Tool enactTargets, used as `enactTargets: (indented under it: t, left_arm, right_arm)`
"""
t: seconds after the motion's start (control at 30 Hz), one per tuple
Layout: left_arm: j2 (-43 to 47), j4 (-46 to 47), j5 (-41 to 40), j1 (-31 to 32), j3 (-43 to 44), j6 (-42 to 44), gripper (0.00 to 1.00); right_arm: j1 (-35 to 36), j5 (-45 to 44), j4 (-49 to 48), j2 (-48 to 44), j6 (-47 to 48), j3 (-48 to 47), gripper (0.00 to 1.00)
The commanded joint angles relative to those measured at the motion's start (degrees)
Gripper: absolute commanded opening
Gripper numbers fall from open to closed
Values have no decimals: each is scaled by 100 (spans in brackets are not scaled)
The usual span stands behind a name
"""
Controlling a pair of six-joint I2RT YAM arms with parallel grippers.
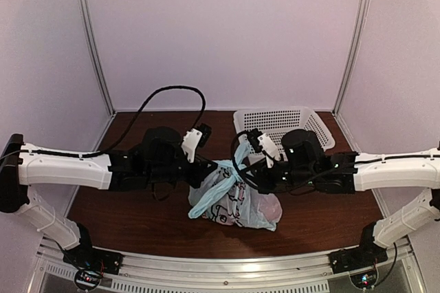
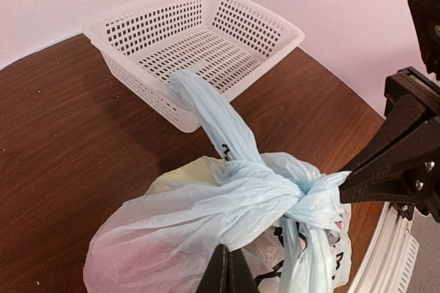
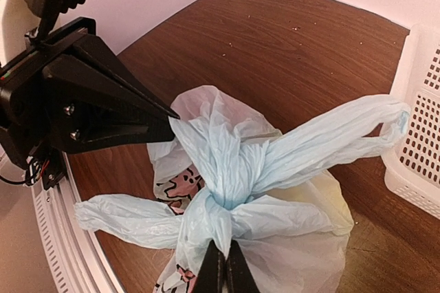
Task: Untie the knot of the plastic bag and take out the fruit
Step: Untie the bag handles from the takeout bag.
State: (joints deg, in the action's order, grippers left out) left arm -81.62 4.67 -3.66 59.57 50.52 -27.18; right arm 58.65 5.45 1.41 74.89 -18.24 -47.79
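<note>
The pale blue plastic bag with black cartoon drawings lies on the brown table between both arms. Its knot is tied, also seen in the right wrist view. One loop handle stretches toward the basket and another trails toward the table's near edge. My left gripper is shut on a fold of the bag beside the knot. My right gripper is shut on the bunched plastic at the knot. The fruit stays hidden inside; only pink and yellowish tints show through.
A white perforated basket stands just behind the bag at the back right, its near corner touching the stretched handle. A black cable loops behind the left arm. White walls enclose the table; a metal rail runs along the near edge.
</note>
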Motion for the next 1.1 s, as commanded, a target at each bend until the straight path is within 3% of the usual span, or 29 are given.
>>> enactTargets:
  t: [0.0,0.6,0.83,1.0,1.07]
  left_arm:
    - [279,298,-89,-182,-165,-151,0]
    - [716,276,-201,-356,-646,-406,0]
    - [665,594,300,-352,-667,-232,0]
    - [696,911,848,-350,-711,-105,0]
    - [679,1009,1000,-353,-724,-88,0]
  right_arm:
    - [40,-318,-30,-296,-82,196,0]
    - [31,-487,-310,-532,-422,824,0]
    - [32,-371,-210,-615,-368,667,0]
    - [53,-184,126,-835,-153,317,30]
    - [59,-195,325,-866,-40,113,38]
